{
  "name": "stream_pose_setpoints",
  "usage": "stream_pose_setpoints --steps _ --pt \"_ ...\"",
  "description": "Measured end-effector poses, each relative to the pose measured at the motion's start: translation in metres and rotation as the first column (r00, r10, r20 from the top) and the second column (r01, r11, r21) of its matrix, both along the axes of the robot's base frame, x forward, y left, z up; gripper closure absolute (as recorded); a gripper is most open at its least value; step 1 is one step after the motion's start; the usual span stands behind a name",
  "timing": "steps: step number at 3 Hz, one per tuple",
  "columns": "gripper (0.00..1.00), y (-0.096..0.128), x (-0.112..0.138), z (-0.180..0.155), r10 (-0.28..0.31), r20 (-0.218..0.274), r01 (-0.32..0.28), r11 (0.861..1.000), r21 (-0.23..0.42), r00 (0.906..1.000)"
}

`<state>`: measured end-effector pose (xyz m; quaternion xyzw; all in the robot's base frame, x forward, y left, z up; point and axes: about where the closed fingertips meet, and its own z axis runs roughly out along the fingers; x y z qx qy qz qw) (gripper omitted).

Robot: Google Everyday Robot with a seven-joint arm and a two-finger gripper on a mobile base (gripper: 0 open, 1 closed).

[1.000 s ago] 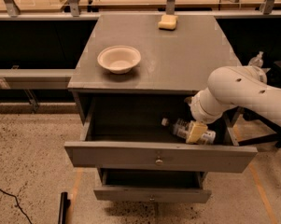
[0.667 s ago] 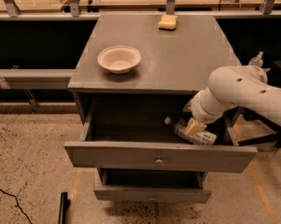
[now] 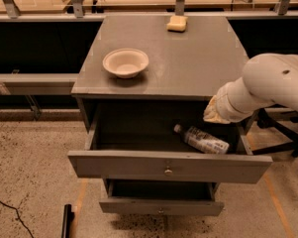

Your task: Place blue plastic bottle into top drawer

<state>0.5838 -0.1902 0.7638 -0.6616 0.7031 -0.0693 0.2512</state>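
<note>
Grey all over, the boxy cabinet (image 3: 163,58) stands on a speckled floor (image 3: 29,172) with both its drawers pulled out. The top drawer (image 3: 114,163), wide and flat-fronted with a small round metal knob (image 3: 168,171), is open the farther of the two. The smaller lower drawer (image 3: 161,206) shows beneath it.

Inside the top drawer, toward its right end, lies the clear plastic bottle with the pale blue-white label (image 3: 204,141). It rests on its side on the drawer bottom, with its white cap pointing to the back left.

The robot's bulky white arm (image 3: 272,83) reaches in from the right. Its gripper (image 3: 214,112) hangs just under the cabinet top's edge, above the bottle and apart from it. The claw is drawn narrow.

On the cabinet top sit a shallow cream-white bowl (image 3: 125,62) near the front left and a small yellow sponge block (image 3: 177,24) at the back edge.
</note>
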Motion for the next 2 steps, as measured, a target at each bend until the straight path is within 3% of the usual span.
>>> stream_pose_setpoints --steps 1,2 --pt "1.0 0.001 -0.008 0.076 0.003 0.047 -0.006 0.997 0.076 0.9989" --pt "1.0 0.012 -0.012 0.158 0.034 0.089 -0.05 0.981 0.186 0.9954"
